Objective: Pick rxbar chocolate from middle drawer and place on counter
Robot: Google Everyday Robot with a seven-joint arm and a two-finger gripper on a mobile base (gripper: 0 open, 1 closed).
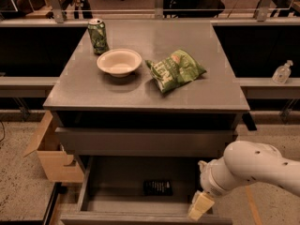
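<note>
The rxbar chocolate (158,187) is a small dark flat bar lying on the grey floor of the open middle drawer (117,191), near its centre. My gripper (199,206) hangs at the end of the white arm over the drawer's front right corner, to the right of the bar and apart from it. The counter (140,90) is the flat grey top of the cabinet above the drawer.
On the counter stand a green can (98,35), a white bowl (119,62) and a crinkled green chip bag (175,69). A cardboard box (49,151) sits on the floor to the left. A clear bottle (281,72) stands on the right ledge.
</note>
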